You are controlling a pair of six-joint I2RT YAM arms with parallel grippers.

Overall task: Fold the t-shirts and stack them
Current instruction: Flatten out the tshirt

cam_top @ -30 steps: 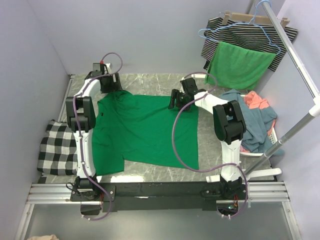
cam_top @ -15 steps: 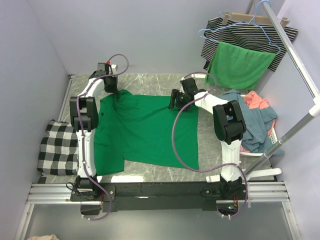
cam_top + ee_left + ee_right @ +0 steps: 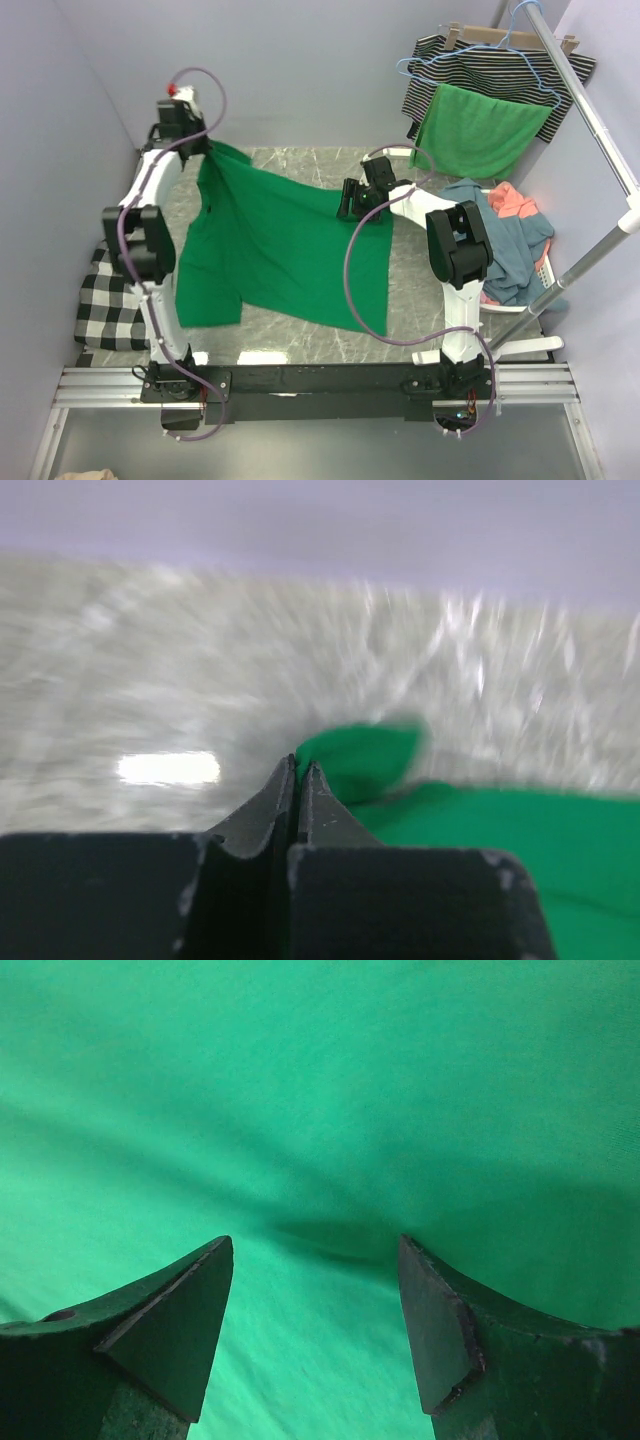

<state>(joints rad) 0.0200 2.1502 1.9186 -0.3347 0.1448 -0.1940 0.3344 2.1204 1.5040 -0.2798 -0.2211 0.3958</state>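
Spreading over most of the marble table (image 3: 420, 285), the emerald green t-shirt (image 3: 290, 250) is lying largely flat, with its far left corner hanging up off the surface. At the table's right edge a white basket (image 3: 541, 272) is holding a dusty blue t-shirt (image 3: 500, 250) in a heap, and a coral t-shirt (image 3: 515, 203) is sitting on top of it toward the back.

I am holding my left claw (image 3: 200, 145) raised at the far left corner, fingers pressed together and pinching a fold of the green fabric; in the wrist view a lobe of cloth is poking out just past the tips (image 3: 298, 765). I am keeping my right claw (image 3: 352, 200) spread wide, low over the shirt's far right edge, with green cloth filling the gap between its fingers (image 3: 315, 1245).

A second ago my left claw was spread and down at table level on that same corner; now it is closed and higher, and the shirt's left side is being drawn up and outward. My right claw is staying where it was.
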